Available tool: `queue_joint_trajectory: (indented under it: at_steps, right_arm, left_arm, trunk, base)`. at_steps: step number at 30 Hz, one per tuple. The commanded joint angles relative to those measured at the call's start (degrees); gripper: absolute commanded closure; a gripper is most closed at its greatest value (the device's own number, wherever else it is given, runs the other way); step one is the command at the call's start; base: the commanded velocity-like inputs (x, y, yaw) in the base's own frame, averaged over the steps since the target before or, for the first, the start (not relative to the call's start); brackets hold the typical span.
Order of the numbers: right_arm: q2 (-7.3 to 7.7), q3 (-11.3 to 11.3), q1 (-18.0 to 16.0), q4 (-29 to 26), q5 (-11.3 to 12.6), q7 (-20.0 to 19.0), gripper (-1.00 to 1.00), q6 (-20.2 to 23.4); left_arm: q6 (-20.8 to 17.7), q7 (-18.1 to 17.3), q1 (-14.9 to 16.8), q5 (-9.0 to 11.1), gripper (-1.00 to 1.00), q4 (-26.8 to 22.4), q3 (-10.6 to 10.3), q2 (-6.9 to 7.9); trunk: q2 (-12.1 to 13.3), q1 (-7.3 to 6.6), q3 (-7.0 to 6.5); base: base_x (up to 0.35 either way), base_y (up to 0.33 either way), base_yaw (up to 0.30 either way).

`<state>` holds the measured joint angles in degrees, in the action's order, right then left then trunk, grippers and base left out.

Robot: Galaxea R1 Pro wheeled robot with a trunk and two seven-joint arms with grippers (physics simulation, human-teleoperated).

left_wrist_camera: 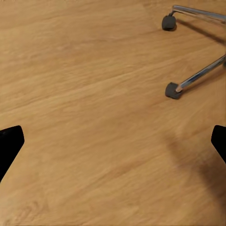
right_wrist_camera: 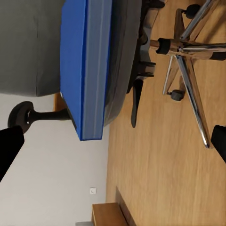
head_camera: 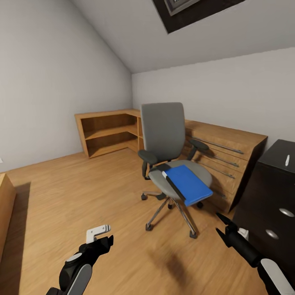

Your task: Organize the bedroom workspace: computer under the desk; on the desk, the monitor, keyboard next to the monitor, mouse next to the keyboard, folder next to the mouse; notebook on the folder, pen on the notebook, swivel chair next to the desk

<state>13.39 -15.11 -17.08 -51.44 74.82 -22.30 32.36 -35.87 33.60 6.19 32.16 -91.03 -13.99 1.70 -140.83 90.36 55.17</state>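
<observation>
both grippers (head_camera: 99, 237) (head_camera: 221, 228) low, fingers apart

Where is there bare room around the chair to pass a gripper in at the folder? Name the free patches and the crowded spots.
Free: the wood floor between the swivel chair and the open shelving, and the floor in front of the chair, toward both grippers. Crowded: the chair's far side, close to the wooden drawer unit, and the right side, toward the black drawer cabinet. The blue folder overhangs the seat's front edge.

Left hand (head_camera: 99, 234) open, low, right hand (head_camera: 221, 228) open, both arms forward
</observation>
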Motion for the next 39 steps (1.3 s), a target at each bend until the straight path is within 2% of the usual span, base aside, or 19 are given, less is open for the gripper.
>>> queue_joint_trajectory:
  at_steps: [1, 24, 39]
  right_arm:
    - [-0.02, -0.1, 0.0, 0.0, 0.2, 0.0, -1.0, 0.4]
    - [-0.03, -0.1, 0.0, 0.0, 0.1, 0.1, -1.0, 0.3]
    - [-0.03, -0.1, 0.0, 0.0, 0.1, 0.1, -1.0, 0.2]
  left_arm:
    - [0.0, 0.6, 0.0, 0.5, -1.0, -0.1, -0.1, 0.06]
    - [0.0, 0.6, 0.0, 0.5, -1.0, 0.0, -0.1, 0.06]
    - [-0.1, 0.5, 0.0, 0.5, -1.0, 0.1, -0.4, 0.06]
  trunk:
    - [0.0, 0.0, 0.06]
    - [0.0, 0.0, 0.06]
    - [0.0, 0.0, 0.06]
  base:
    - [0.17, 0.034, 0.0]
    - [0.172, 0.073, 0.0]
    - [0.062, 0.017, 0.0]
